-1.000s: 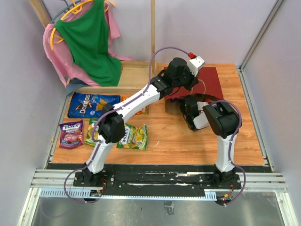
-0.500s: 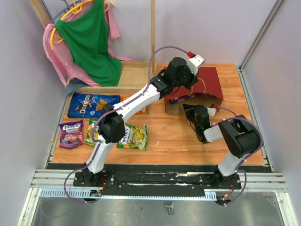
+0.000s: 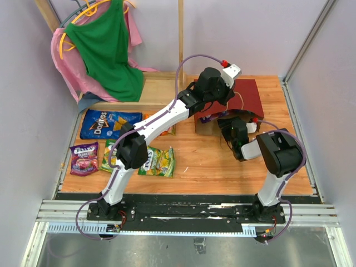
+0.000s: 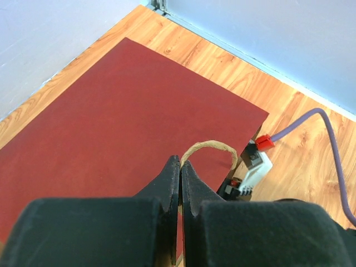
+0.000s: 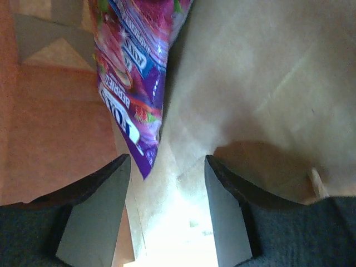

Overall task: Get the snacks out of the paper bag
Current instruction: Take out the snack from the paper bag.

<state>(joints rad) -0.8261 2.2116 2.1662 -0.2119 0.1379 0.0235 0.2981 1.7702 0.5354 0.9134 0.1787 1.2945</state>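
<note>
The dark red paper bag (image 3: 250, 97) lies on its side at the back right, mouth facing the front left. My left gripper (image 3: 224, 99) (image 4: 181, 164) is shut on its cord handle (image 4: 214, 146) and holds the top edge up. My right gripper (image 3: 227, 123) (image 5: 167, 167) is open at the mouth, with brown kraft paper (image 5: 256, 83) around it. A purple packet (image 5: 130, 67) (image 3: 211, 118) lies inside, its corner just ahead of the left finger (image 5: 97, 206), untouched. Out on the table lie the blue Doritos bag (image 3: 108, 123), a purple pack (image 3: 84, 157) and a yellow-green pack (image 3: 159, 161).
Green and pink clothes (image 3: 103, 50) hang on hangers at the back left beside a wooden post (image 3: 181, 39). An orange packet (image 3: 149, 118) lies partly under my left arm. The table's right rail (image 3: 297, 133) runs close to the bag.
My right gripper has opened. It drew back from the bag half a second ago and has moved forward into the mouth again. The left gripper has kept the bag's top edge lifted.
</note>
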